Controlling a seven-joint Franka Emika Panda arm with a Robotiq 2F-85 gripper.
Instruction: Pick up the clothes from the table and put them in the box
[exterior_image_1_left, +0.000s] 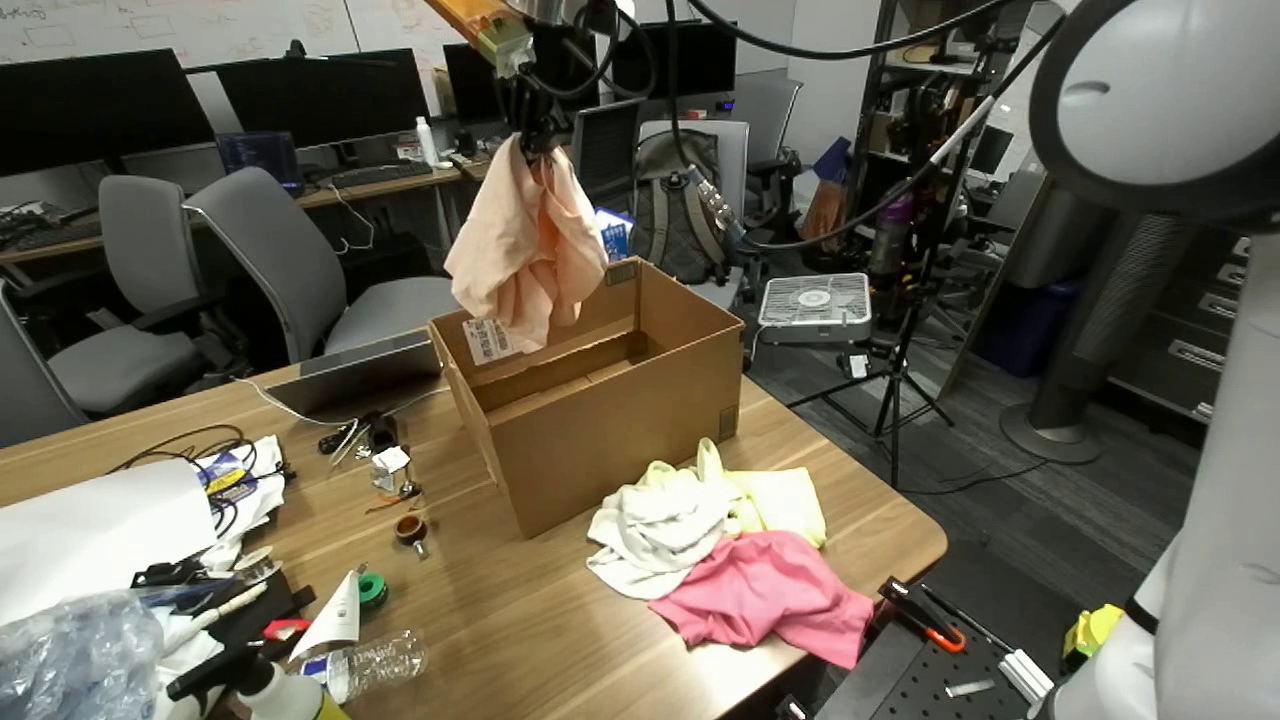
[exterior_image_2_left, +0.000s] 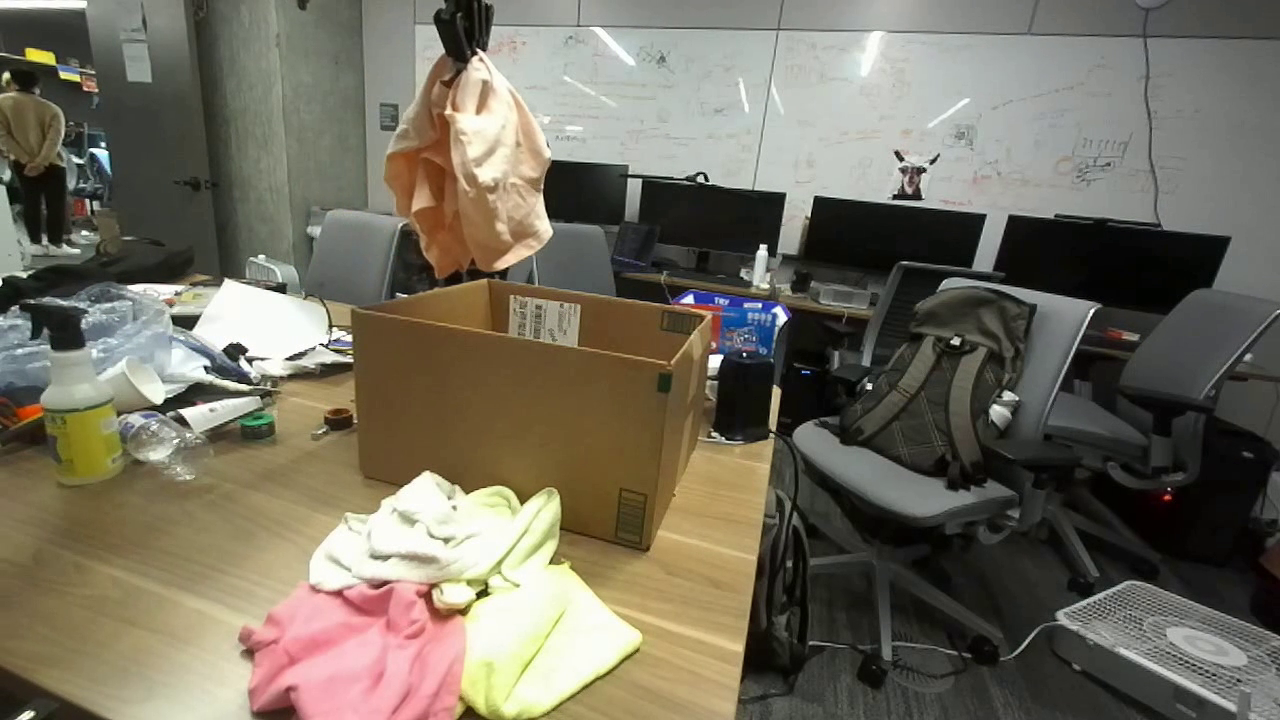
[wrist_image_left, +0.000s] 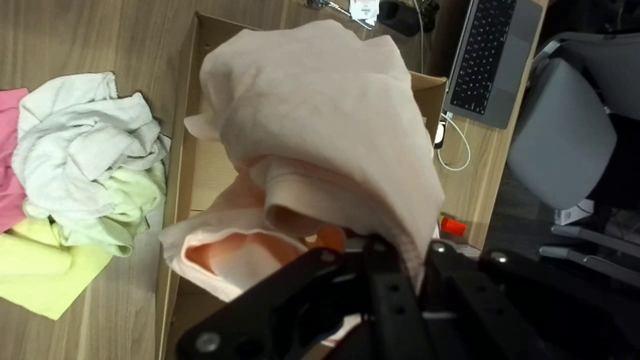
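Note:
My gripper (exterior_image_1_left: 537, 148) is shut on a peach cloth (exterior_image_1_left: 525, 235) and holds it hanging over the open cardboard box (exterior_image_1_left: 620, 430). In an exterior view the cloth (exterior_image_2_left: 480, 170) hangs below the gripper (exterior_image_2_left: 462, 60) with its lower edge near the box's (exterior_image_2_left: 500, 410) rim height. In the wrist view the cloth (wrist_image_left: 320, 110) is pinched between the fingertips (wrist_image_left: 410, 255) and hides much of the box (wrist_image_left: 187, 100). A white cloth (exterior_image_1_left: 660, 530), a yellow cloth (exterior_image_1_left: 785, 505) and a pink cloth (exterior_image_1_left: 765, 595) lie heaped on the table beside the box.
A laptop (exterior_image_1_left: 350, 375) and cables lie on the table beside the box. A spray bottle (exterior_image_2_left: 80, 415), a plastic bottle (exterior_image_1_left: 380, 665), a green roll (exterior_image_1_left: 371, 590) and papers (exterior_image_1_left: 100, 530) clutter one end. A black device (exterior_image_2_left: 743, 395) stands by the box near the table edge.

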